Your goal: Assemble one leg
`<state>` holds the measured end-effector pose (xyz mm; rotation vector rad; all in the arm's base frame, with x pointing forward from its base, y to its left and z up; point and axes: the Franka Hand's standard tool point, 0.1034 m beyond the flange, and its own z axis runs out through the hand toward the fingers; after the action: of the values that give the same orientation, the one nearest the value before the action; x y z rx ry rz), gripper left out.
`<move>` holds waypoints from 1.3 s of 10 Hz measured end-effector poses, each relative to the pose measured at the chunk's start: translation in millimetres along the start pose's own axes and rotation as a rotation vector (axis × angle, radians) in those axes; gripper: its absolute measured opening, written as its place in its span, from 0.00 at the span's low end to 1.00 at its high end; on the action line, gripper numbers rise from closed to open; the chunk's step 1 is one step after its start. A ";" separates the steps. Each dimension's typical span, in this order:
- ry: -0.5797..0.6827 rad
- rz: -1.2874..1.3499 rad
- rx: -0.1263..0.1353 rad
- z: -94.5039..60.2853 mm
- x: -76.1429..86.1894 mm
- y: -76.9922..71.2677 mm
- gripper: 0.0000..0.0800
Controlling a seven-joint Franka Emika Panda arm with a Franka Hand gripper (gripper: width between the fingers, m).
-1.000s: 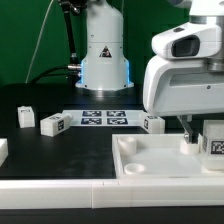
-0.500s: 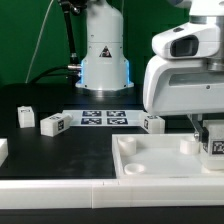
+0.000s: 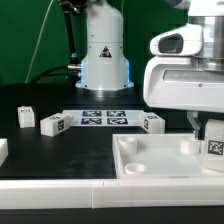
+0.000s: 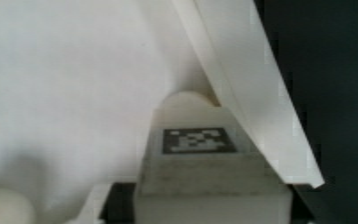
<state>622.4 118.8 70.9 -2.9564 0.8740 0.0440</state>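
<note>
The gripper [image 3: 213, 135] is closed on the leg [image 3: 214, 146], standing upright in the white square top's [image 3: 150, 163] near corner at the exterior view's right.

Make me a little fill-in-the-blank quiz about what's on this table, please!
1. The claw hangs over the big white ____.
2. The leg at the claw carries a black-and-white ____ on its side.
3. The marker board lies flat in front of the robot's ____.
4. The tabletop is ____ in colour.

Missing words: tray; tag; base; black
</note>
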 end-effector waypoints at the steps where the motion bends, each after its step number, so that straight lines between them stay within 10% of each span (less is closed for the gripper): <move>1: 0.006 0.077 0.008 0.6 1.1 0.2 0.36; 13: -0.038 1.141 0.060 1.1 2.5 -2.7 0.40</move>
<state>626.0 119.8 69.9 -1.9873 2.3027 0.1123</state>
